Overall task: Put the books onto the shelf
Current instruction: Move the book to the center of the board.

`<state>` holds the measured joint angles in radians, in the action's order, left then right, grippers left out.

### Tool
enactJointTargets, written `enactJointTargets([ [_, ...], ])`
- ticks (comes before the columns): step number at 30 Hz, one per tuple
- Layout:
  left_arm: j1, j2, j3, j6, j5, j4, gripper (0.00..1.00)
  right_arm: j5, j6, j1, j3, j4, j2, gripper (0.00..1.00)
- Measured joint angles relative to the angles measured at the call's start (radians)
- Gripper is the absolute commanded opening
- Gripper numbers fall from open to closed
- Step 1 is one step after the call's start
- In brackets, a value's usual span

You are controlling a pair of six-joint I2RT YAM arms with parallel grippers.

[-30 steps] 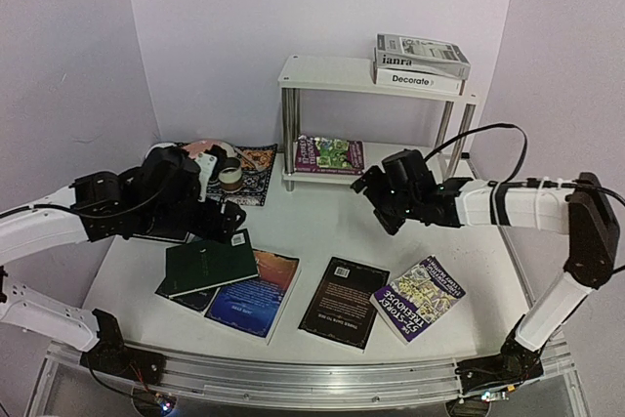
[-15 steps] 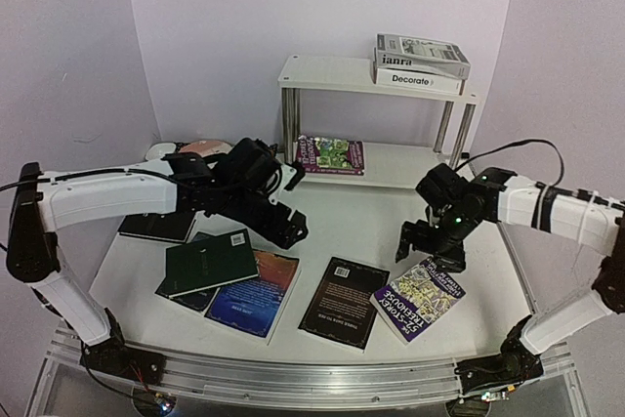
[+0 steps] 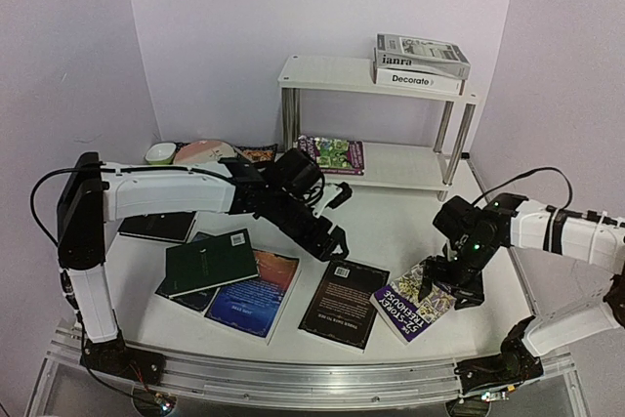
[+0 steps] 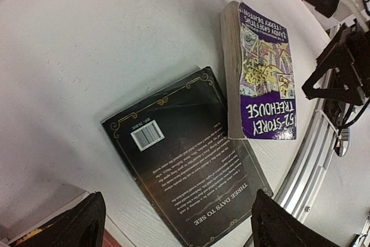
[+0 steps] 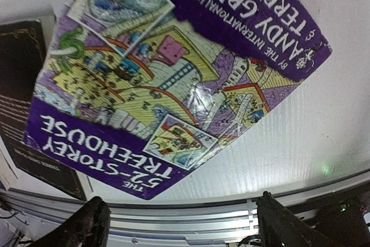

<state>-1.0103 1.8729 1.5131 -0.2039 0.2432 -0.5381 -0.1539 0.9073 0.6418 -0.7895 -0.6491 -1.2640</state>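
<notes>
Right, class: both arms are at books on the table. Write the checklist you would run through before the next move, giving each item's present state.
1. Right gripper open above the purple Treehouse book: ok.
2. Left gripper open, near the black book: ok.
3. A book gripped: not ok; both lie flat on the table.
4. The two books lie clear of each other: not ok.
5. Free space on the shelf's lower board: ok.

"52-STOREY TREEHOUSE" on purple paperback [image 5: 173, 85]; "THREE DAYS TO SEE" on black book [image 4: 185, 183].
</notes>
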Motion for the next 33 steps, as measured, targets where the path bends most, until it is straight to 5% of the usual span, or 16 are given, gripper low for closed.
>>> enactJointTargets([
  [11,-0.019,0.130,0.088,0.005,0.115,0.024,0.86,-0.071,0.151,-0.019,0.331,0.219,0.201,0.66],
  [20,-0.017,0.218,0.153,-0.008,0.133,0.031,0.86,-0.071,0.317,-0.019,0.449,0.567,0.169,0.49],
  [24,-0.005,0.231,0.162,-0.032,0.144,0.046,0.86,-0.075,0.335,-0.019,0.396,0.695,0.042,0.49],
  [27,0.008,0.257,0.187,-0.041,0.150,0.053,0.86,-0.079,0.340,-0.019,0.338,0.746,-0.050,0.58],
  [33,0.037,0.347,0.275,-0.082,0.180,0.069,0.86,-0.071,0.366,-0.021,0.317,0.774,-0.073,0.60],
])
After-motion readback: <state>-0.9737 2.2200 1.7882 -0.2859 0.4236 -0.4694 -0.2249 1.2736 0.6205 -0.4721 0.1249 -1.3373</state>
